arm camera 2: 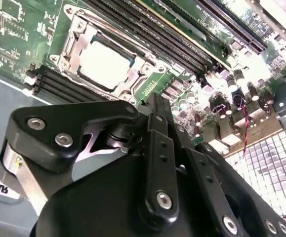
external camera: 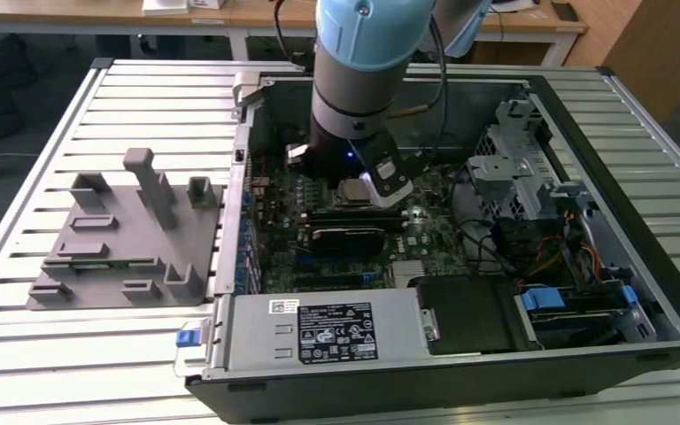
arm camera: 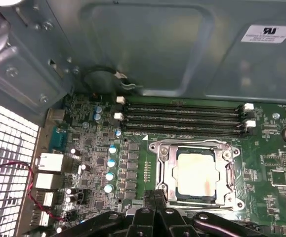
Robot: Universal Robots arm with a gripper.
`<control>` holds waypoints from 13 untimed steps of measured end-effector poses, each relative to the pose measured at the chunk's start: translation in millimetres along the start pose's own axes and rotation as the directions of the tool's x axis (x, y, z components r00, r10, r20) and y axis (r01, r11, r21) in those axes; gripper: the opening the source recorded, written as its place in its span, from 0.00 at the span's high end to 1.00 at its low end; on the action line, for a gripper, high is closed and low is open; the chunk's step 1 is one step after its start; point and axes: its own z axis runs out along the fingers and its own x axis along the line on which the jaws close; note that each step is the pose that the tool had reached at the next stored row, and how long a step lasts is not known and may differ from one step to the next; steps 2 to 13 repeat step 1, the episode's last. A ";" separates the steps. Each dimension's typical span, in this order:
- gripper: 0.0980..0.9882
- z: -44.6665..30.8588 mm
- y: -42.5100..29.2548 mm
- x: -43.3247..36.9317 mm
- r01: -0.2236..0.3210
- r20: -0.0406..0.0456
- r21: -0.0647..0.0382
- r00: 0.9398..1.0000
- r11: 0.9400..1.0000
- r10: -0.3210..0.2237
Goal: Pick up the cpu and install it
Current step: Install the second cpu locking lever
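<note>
Tool fingers pressed together, holding nothing, poised inside the open computer case over the motherboard. Just beyond its tips, the cpu lies seated in its socket frame, apart from the tool.

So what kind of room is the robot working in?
Probably a workshop or lab for building computers: an open computer case lies on a slatted metal table, beside a grey fixture, with desks behind.
</note>
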 end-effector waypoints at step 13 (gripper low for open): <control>0.99 0.0 0.0 0.0 0.000 0.000 0.000 1.000 1.000 0.000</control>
